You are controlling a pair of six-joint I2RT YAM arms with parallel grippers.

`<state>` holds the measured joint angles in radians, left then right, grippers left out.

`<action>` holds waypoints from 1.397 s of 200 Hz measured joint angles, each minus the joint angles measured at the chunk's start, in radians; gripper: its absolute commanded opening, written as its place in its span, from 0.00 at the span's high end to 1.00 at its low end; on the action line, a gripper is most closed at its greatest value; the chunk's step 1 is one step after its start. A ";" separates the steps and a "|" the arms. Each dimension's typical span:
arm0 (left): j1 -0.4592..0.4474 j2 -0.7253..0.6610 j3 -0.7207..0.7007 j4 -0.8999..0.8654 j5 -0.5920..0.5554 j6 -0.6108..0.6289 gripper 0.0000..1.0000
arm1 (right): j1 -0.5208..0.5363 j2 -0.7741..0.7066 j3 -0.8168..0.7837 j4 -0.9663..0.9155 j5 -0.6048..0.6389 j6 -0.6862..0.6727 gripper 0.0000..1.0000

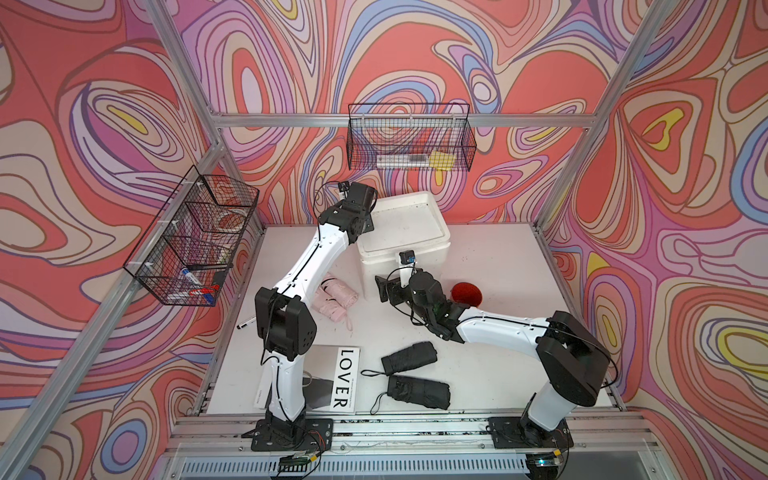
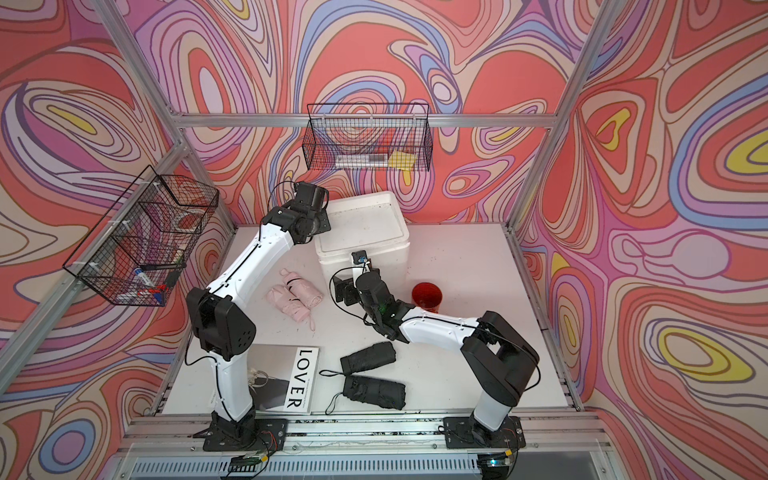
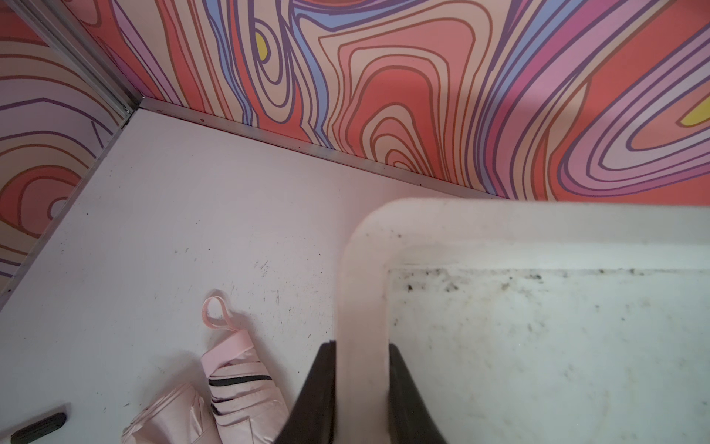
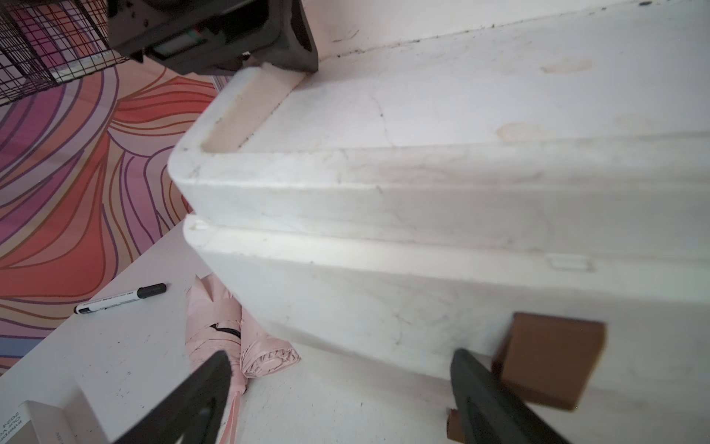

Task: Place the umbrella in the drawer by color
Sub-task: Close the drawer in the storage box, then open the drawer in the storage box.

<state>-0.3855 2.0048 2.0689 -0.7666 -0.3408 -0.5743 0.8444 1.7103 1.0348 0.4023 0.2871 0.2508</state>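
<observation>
Umbrellas in pink [image 1: 336, 300], long axes seemingly diagonal, left fingers [image 3: 319, 392] clamped on box rim [image 3: 361, 288], right fingers [image 4: 192, 399] apart.

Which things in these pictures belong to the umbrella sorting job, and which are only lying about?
For the job: pink umbrellas, black umbrellas, white foam box, its brown handle, left gripper, right gripper.
Lying about: red cup, LOVER magazine, marker pen, wire baskets.

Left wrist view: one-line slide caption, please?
Left end effector shut on the raised rim of the white foam lid, pink folded umbrellas lying on the table beside it.
</observation>
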 measured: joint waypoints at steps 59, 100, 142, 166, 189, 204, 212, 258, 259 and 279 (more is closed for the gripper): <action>0.006 0.000 -0.002 0.000 -0.011 -0.039 1.00 | 0.007 0.080 0.052 0.031 0.029 -0.043 0.06; 0.002 -0.012 -0.005 -0.035 -0.014 -0.064 1.00 | -0.035 -0.002 -0.106 0.084 0.006 0.034 0.13; 0.001 -0.016 0.000 -0.060 -0.007 -0.081 1.00 | -0.172 -0.034 -0.243 0.076 -0.142 0.130 0.28; 0.001 -0.016 0.000 -0.061 -0.007 -0.082 1.00 | -0.166 -0.031 -0.233 0.084 -0.174 0.139 0.30; 0.001 -0.016 0.000 -0.062 -0.007 -0.082 1.00 | -0.162 -0.009 -0.208 0.112 -0.171 0.144 0.33; 0.001 -0.016 0.000 -0.065 -0.007 -0.082 1.00 | -0.163 0.021 -0.179 0.127 -0.159 0.143 0.33; 0.001 -0.016 0.000 -0.065 -0.006 -0.082 1.00 | -0.163 0.034 -0.166 0.130 -0.150 0.143 0.34; 0.003 -0.016 0.002 -0.065 -0.008 -0.096 1.00 | -0.163 0.084 -0.138 0.138 -0.111 0.148 0.59; 0.003 -0.016 0.002 -0.065 -0.008 -0.096 1.00 | -0.163 0.084 -0.138 0.138 -0.111 0.146 0.60; 0.003 -0.016 0.002 -0.065 -0.008 -0.096 1.00 | -0.162 0.089 -0.137 0.138 -0.108 0.143 0.81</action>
<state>-0.3820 1.9892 2.0708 -0.8318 -0.3485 -0.6704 0.6823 1.7988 0.8974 0.5404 0.1791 0.3943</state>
